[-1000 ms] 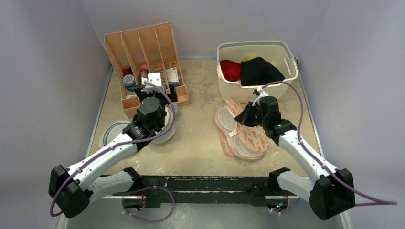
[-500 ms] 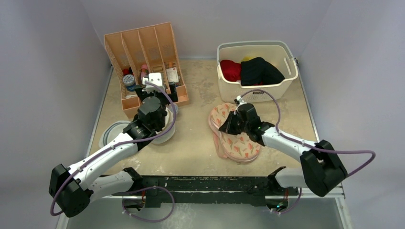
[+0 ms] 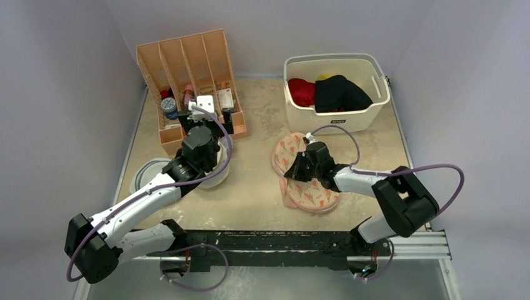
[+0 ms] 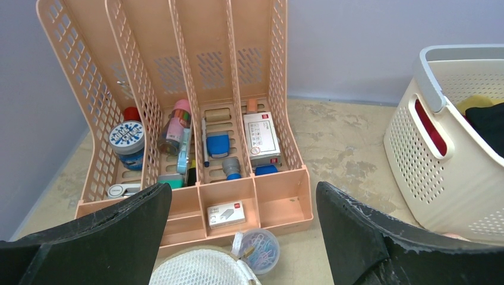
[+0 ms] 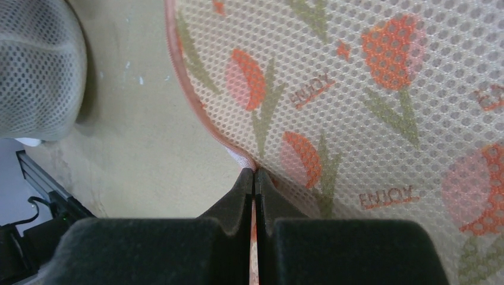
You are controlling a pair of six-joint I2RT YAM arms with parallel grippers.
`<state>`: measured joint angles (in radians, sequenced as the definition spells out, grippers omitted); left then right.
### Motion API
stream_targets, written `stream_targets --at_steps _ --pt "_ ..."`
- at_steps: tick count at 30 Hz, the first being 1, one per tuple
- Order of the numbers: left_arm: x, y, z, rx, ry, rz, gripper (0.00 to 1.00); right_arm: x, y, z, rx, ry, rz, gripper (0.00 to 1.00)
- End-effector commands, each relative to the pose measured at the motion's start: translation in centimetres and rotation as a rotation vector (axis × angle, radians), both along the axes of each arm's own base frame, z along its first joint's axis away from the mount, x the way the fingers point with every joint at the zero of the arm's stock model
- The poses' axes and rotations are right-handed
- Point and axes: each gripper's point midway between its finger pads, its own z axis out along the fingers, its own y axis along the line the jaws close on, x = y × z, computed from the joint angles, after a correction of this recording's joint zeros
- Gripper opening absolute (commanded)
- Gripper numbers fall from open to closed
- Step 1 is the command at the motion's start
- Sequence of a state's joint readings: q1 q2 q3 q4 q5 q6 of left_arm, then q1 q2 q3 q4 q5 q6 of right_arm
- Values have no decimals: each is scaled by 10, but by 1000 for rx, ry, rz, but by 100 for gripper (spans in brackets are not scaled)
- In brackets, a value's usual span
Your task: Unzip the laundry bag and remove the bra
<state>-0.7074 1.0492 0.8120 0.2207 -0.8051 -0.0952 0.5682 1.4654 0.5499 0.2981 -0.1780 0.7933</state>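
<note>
The laundry bag (image 3: 312, 190) lies closed on the table right of centre, flower print up; the print fills the right wrist view (image 5: 368, 89). My right gripper (image 3: 292, 170) is shut on its pink zip rim at the left edge (image 5: 254, 173). The black bra (image 3: 337, 92) lies in the white basket (image 3: 369, 62) at the back right, apart from both grippers; a corner of it shows in the left wrist view (image 4: 488, 123). My left gripper (image 3: 206, 125) is open and empty (image 4: 243, 196), held over the round white mesh bag (image 3: 215, 177) and facing the organizer.
A peach desk organizer (image 3: 187, 75) with small items stands back left. The basket also holds a red garment (image 3: 301, 91) and a yellow one (image 3: 323, 77). A grey-white mesh disc (image 3: 145, 172) lies far left. A clear tub of paper clips (image 4: 260, 249) sits before the organizer.
My right gripper moved left and down with the printed flap, folding the case shut over its white mesh domes. The left arm has not moved.
</note>
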Motion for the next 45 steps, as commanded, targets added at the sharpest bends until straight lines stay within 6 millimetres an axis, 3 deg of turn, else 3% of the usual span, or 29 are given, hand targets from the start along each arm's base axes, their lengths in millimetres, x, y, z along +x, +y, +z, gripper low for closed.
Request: stream_targets --at_steps 1,6,11,16,24,29,32,37,40,43,45 --pt "2 -3 28 -73 -62 -10 91 3 8 -2 32 -27 11 0" --pt "3 -4 28 -72 -61 -11 91 1 10 -7 24 -16 27 0" --pt "3 -4 27 -69 -59 -9 91 8 11 15 15 -78 55 0" --pt "4 -4 26 -68 -57 -10 91 25 -3 55 -96 -231 72 27" --pt "5 -4 22 -53 -46 -4 91 24 -11 106 -173 -455 215 62" --pt "9 -6 15 -26 -34 0 94 43 -24 139 -249 -573 166 86" --pt "14 -4 11 -23 -31 1 97 58 -41 171 -292 -651 99 99" --pt "28 22 23 -72 -72 7 99 70 -98 252 -315 -798 -54 100" --pt "26 47 50 -117 -139 6 100 58 -129 317 -366 -917 -151 100" --pt "8 76 85 -144 -218 61 99 34 -151 378 -379 -1033 -236 100" --pt "-9 82 108 -119 -281 48 99 15 -164 411 -372 -1100 -285 100"
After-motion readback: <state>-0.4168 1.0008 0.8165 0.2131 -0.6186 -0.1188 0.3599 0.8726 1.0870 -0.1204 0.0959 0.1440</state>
